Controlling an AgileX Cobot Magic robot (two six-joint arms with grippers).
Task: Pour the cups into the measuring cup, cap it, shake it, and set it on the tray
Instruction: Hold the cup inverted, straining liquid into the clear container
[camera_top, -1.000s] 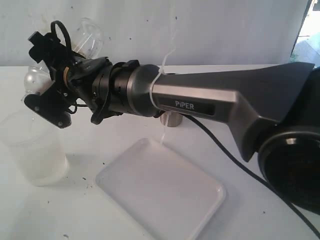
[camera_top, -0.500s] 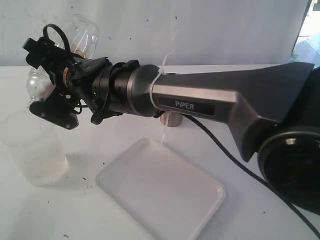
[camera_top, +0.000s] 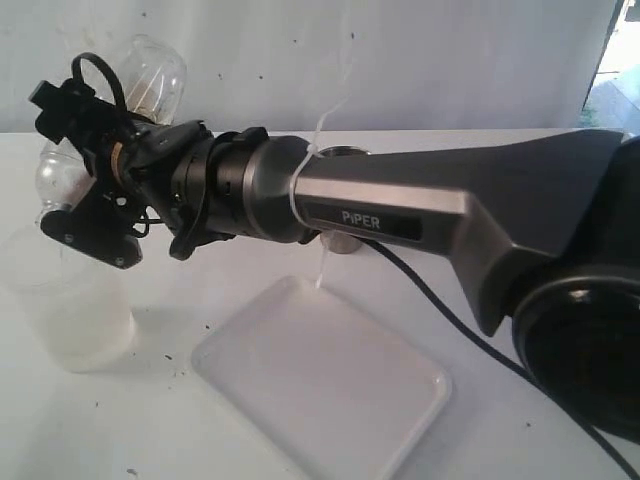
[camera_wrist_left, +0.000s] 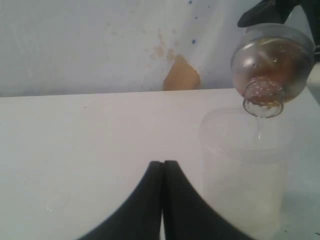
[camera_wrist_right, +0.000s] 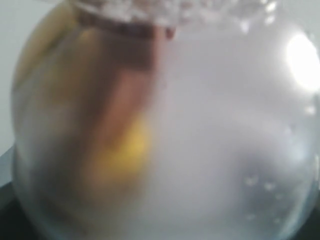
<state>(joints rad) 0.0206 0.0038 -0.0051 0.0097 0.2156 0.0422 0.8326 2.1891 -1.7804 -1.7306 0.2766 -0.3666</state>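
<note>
My right gripper (camera_top: 78, 168) is shut on the clear bulb-shaped cup (camera_top: 150, 72), which is tipped so its open neck points down over the frosted plastic cup (camera_top: 65, 310). From the left wrist the clear cup (camera_wrist_left: 272, 62) hangs just above the frosted cup (camera_wrist_left: 245, 170), and a thin thread of liquid (camera_wrist_left: 258, 131) runs from its neck into that cup. The clear cup (camera_wrist_right: 165, 130) fills the right wrist view and hides the jaws. My left gripper (camera_wrist_left: 162, 165) is shut and empty, well above the table beside the frosted cup. The white tray (camera_top: 320, 380) lies empty in front.
A steel tumbler (camera_top: 342, 152) stands behind my right forearm (camera_top: 420, 200), mostly hidden by it. A black cable (camera_top: 450, 320) trails over the table to the right of the tray. A wall (camera_top: 400, 60) closes the back of the table.
My right gripper has swung slightly left and turned, bringing the clear cup's base left and its neck further over the frosted cup. The forearm has dropped a little, uncovering the tumbler's rim.
</note>
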